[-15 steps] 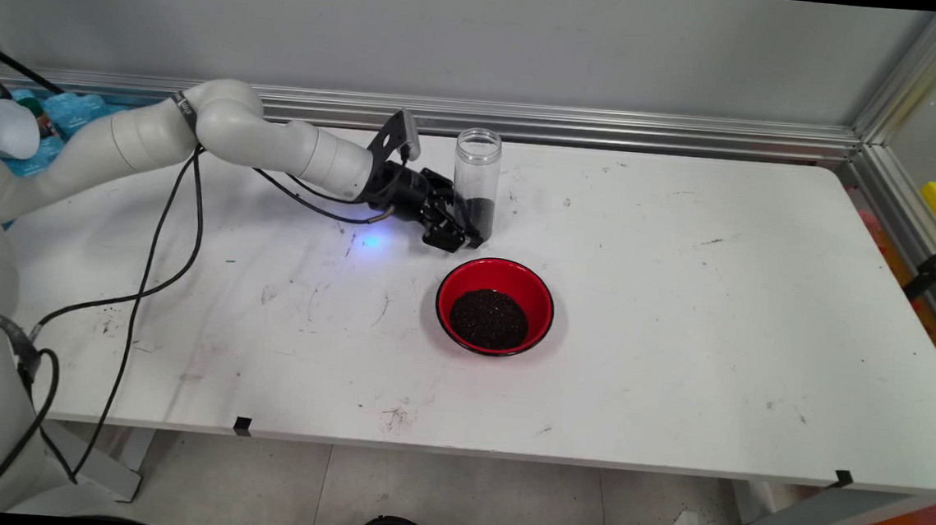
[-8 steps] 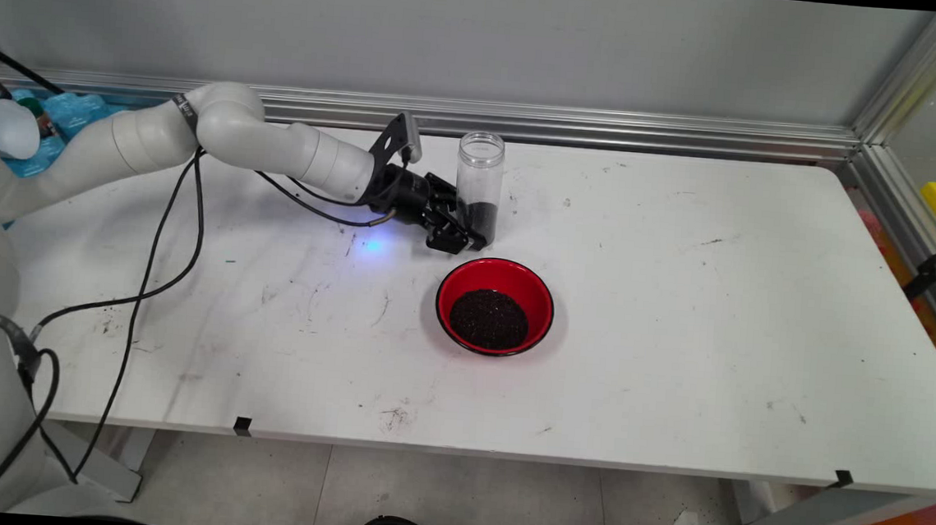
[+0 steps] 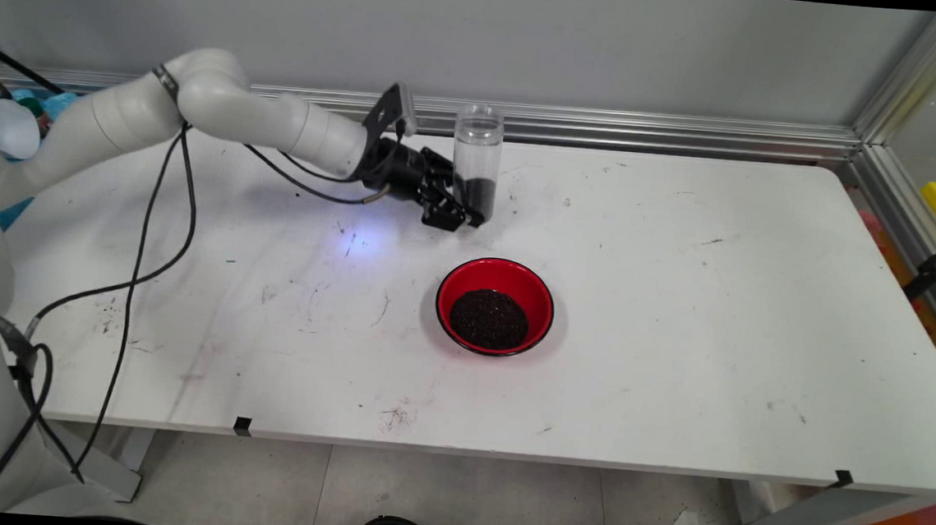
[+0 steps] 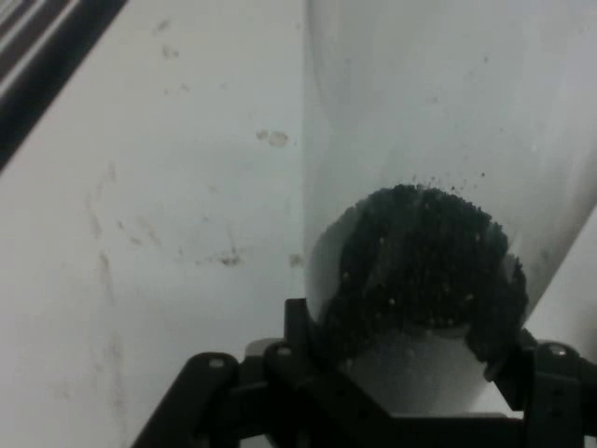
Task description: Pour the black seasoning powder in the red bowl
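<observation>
My gripper [image 3: 471, 213] clamps the base of a clear cylindrical plastic jar [image 3: 476, 160] part-filled with dark granules, upper centre; below sits a glossy red bowl [image 3: 495, 305] of the same grains.

The jar's [image 4: 448, 140] top runs off the hand view's upper edge, and its base is hidden behind the gripper [image 4: 410, 359], whose linkage is cut off at the bottom edge. In the main view the gripper [image 3: 459, 212] covers the jar's [image 3: 476, 152] lower left side. At the far left, blue packets [image 3: 50, 106] sit partly behind the arm [image 3: 199, 104], too small to identify.
</observation>
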You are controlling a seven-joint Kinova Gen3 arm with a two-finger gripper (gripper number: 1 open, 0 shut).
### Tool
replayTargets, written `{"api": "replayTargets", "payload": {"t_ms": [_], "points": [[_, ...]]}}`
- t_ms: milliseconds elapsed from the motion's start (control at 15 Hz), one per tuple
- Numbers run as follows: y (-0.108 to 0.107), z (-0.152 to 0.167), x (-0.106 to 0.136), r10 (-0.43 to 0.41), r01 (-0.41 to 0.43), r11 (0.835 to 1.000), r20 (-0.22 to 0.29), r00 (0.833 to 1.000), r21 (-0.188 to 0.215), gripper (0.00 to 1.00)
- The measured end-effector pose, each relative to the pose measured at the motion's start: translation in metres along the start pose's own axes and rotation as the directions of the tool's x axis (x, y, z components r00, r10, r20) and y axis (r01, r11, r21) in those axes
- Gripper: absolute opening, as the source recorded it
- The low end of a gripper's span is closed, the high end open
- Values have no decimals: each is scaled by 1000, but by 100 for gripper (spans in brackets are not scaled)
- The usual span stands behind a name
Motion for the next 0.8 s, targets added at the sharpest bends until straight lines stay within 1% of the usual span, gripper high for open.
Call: {"api": "replayTargets", "payload": {"t_ms": [200,467,600,800], "points": [[0,-14,16,32,-32,999,0,999,13,0],[0,-37,39,116,-116,992,9,993,38,0],[0,-48,49,169,-170,984,15,985,49,0],[1,-62,60,260,-261,963,30,965,61,0]]}}
